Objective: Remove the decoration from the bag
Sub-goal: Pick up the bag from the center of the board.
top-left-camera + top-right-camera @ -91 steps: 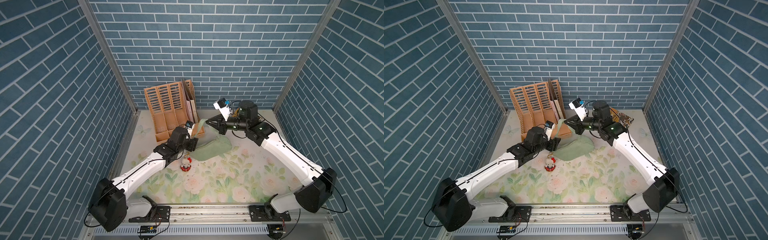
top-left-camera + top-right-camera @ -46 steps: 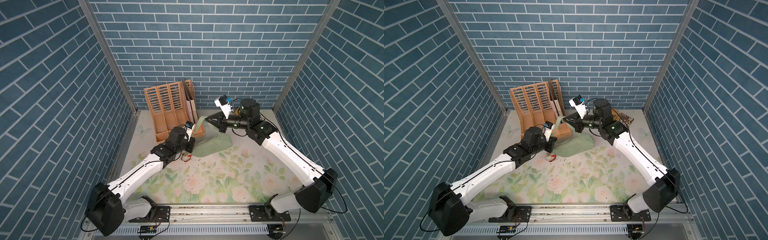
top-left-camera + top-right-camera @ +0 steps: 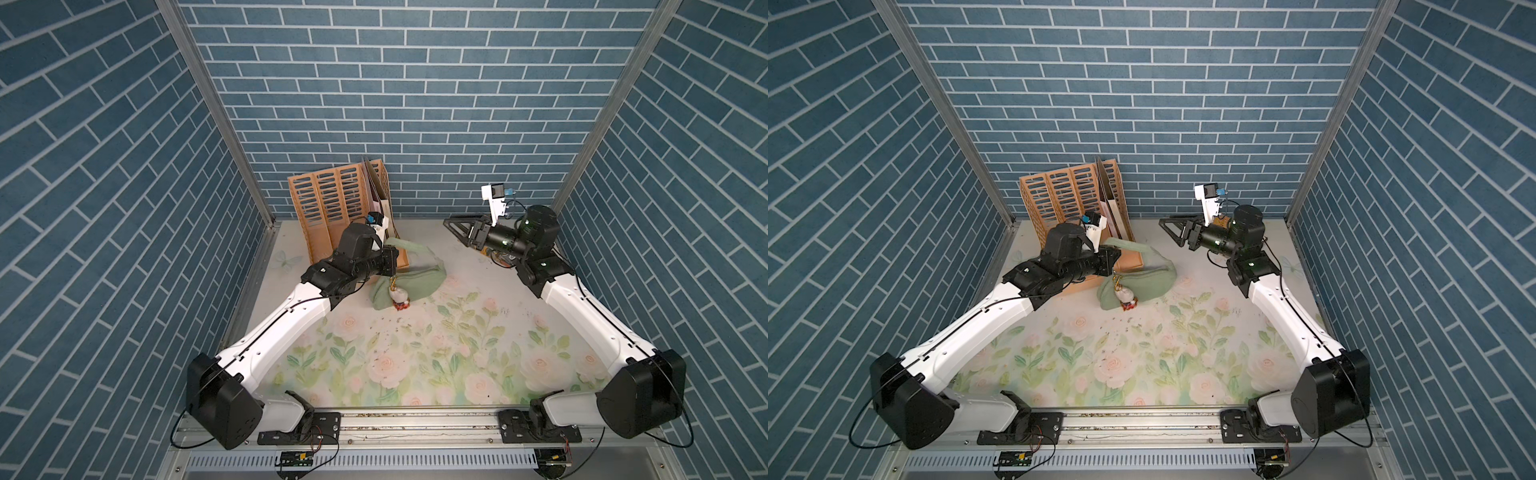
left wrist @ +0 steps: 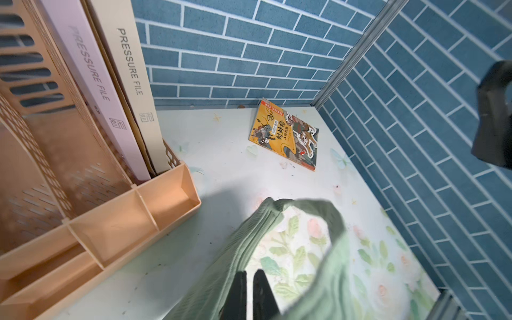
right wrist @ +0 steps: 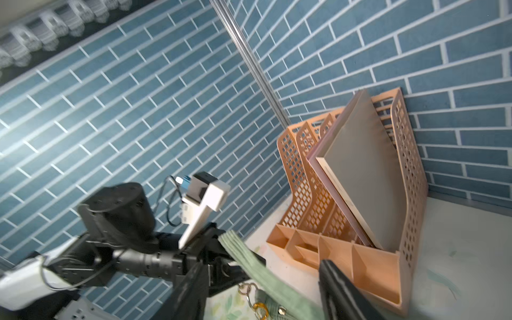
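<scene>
**Bag** (image 3: 419, 282): hangs from the left gripper above the floral table (image 3: 415, 365) at about 11 o'clock from the table centre. It is just in front of the orange file rack (image 3: 336, 208), which stands against the back wall. The strap (image 4: 304, 205) is lifted and loops around the left gripper's fingers.

**Decoration** (image 3: 1125, 297): hangs in front of the 7 o'clock end of the bag, with the white body toward 12 o'clock and the plaid base toward 6 o'clock. The gold clasp (image 5: 260, 307) sits beside the strap's metal ring (image 5: 243, 288). From where I stand I cannot tell whether the two are linked.

**Left gripper** (image 4: 250, 274): sits just above the decoration. The fingers are brought together with only a sliver between them, and the bag hangs from them.

**Right gripper** (image 3: 455, 232): raised at 1 o'clock, well apart from the bag. The fingers are spread wide with nothing between them.

**Yellow booklet** (image 4: 285, 133): lies flat at 2 o'clock, near the back right corner.

**Files** (image 4: 130, 83): two, marked PRESSURE FILE, stand in the rack's slot nearest the bag.
</scene>
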